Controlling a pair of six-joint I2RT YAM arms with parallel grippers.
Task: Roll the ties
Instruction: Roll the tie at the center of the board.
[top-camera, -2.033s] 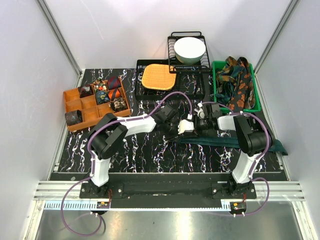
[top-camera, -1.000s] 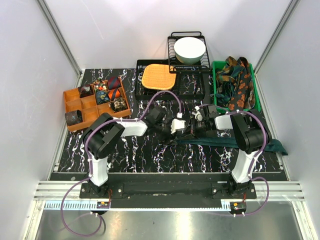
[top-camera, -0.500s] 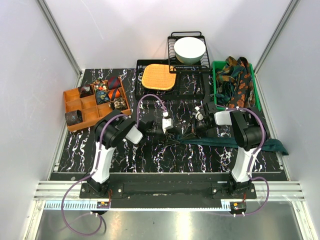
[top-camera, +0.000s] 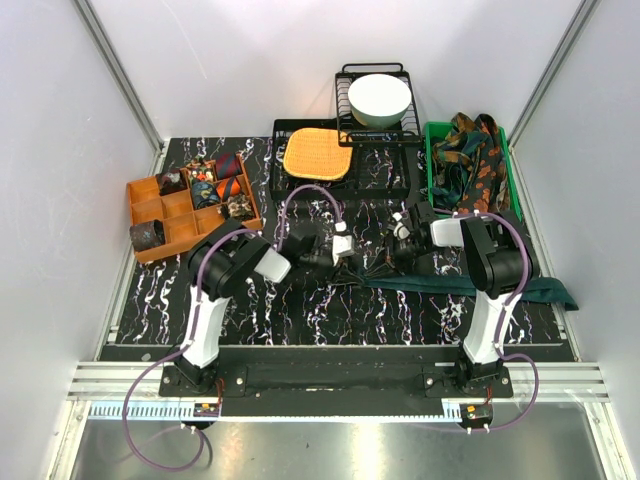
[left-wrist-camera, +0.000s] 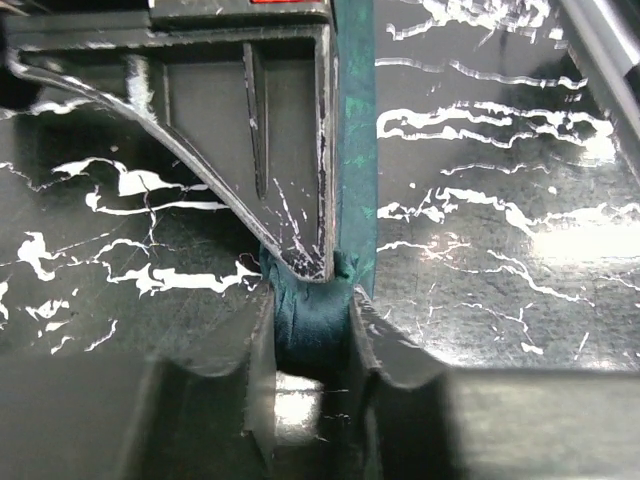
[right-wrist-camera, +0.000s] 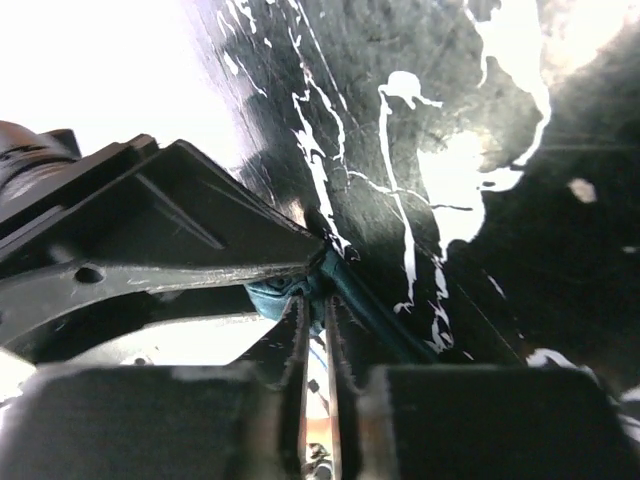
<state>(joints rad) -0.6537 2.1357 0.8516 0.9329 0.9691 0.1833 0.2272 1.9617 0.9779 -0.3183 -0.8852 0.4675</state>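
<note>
Fabric at the end of the plain dark teal necktie (left-wrist-camera: 355, 150) sits clamped in the left claw (left-wrist-camera: 312, 335), per its wrist view; the right claw (right-wrist-camera: 318, 335), nearly closed, nips the same end. Only overhead shows its length trailing toward 3 o'clock across the black marbled tabletop (top-camera: 300, 310).

A: Left wrist view. The teal tie (left-wrist-camera: 355, 150) runs ahead of the left tool (left-wrist-camera: 312, 312) and is cut off at the top edge. The fingers (left-wrist-camera: 200, 420) are blurred.

B: Right wrist view. The tie is mostly hidden at the right tool (right-wrist-camera: 315, 318) tips. It's pinched. Glare up-left is unreadable.
</note>
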